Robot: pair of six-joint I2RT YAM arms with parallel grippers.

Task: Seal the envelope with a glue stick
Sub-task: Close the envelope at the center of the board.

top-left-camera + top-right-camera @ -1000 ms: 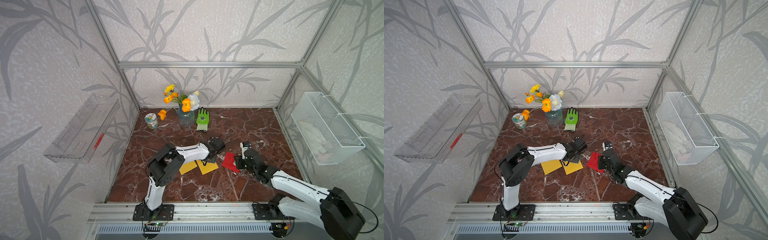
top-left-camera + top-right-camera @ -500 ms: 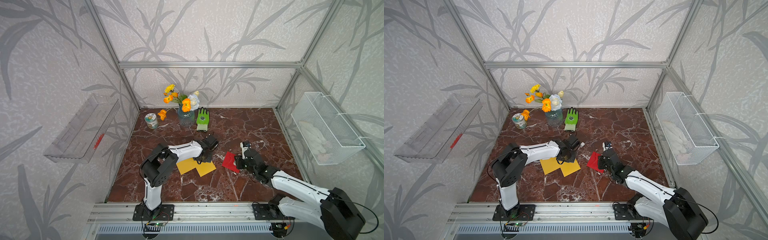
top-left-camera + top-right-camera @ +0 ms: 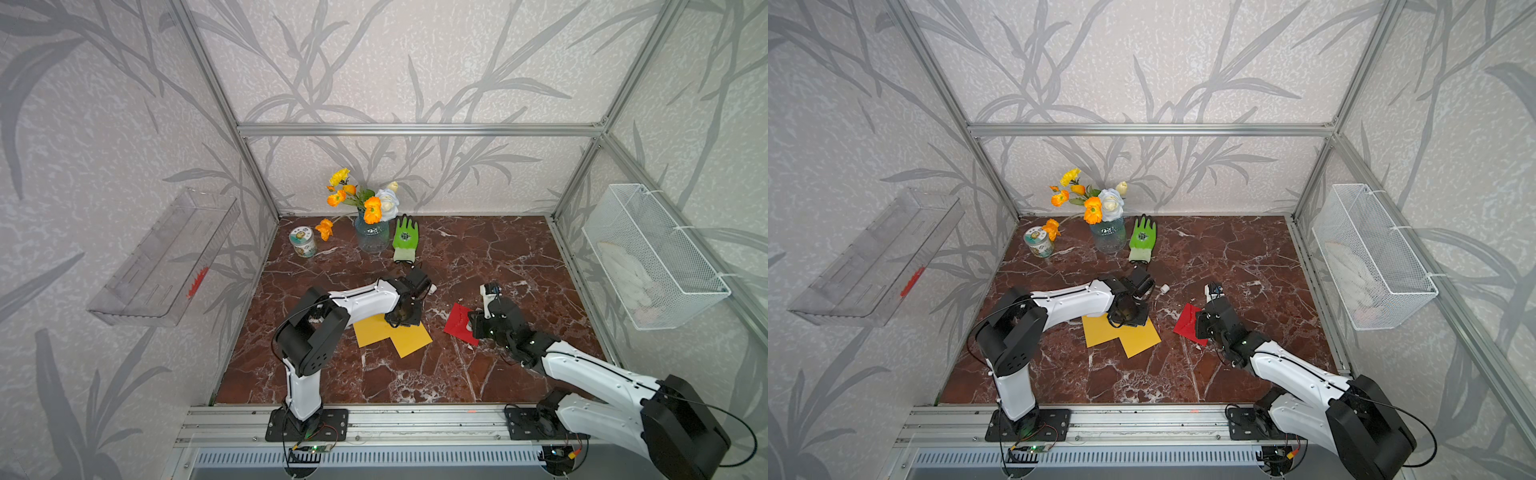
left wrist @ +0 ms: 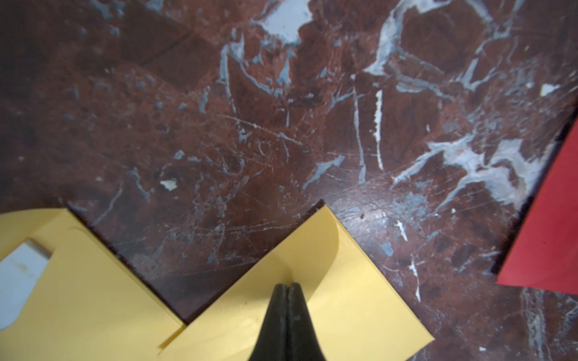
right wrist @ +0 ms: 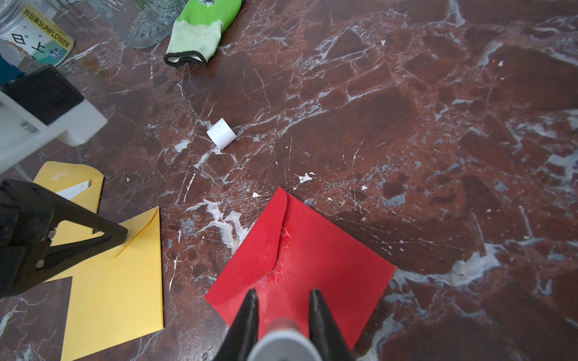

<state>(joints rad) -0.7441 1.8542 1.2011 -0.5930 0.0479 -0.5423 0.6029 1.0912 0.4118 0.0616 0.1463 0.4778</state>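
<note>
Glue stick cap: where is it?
The white cap lies on the marble table, between the red envelope and the green glove in the right wrist view; both top views show it beside the left arm's wrist.

Both top views are bright and evenly lit by soft light from above, with only faint shadows beneath the arms; the wide lens stretches the walls toward the corners; the marble tabletop carries a mild sheen; the left wrist view is dimmer, dark at its corners and soft throughout, the left gripper blurred by nearness; in the right wrist view the glue stick inside the right gripper is out of focus, while the tabletop beyond stays sharp.
</note>
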